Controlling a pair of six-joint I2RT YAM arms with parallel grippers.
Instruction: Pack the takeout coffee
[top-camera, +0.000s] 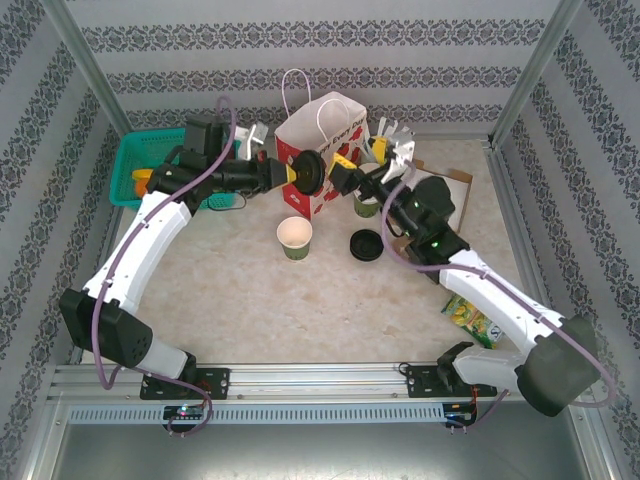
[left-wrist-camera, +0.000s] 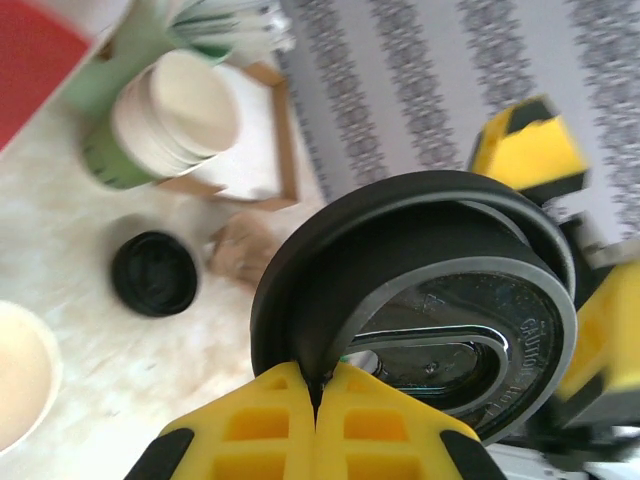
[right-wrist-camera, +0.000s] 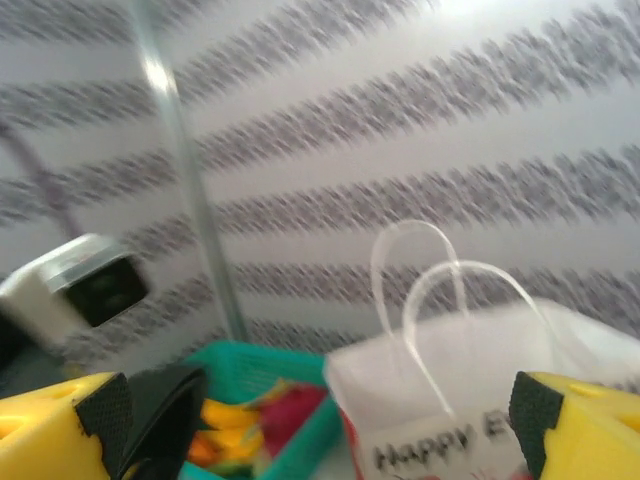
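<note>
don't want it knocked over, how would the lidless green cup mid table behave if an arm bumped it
The lidless green cup looks empty, only cream inside showing, so probably light and easily shoved. It stands upright, rim wider than base, so a high bump may tip it, and then likely roll in a curve.

A black lid hangs just before the bag, a basket left of the bag, a lidless cup nearer (a loose lid to its right).

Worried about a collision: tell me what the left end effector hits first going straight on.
Probably the right end effector, open just beyond the black lid the left end effector pinches; depth unclear.
</note>
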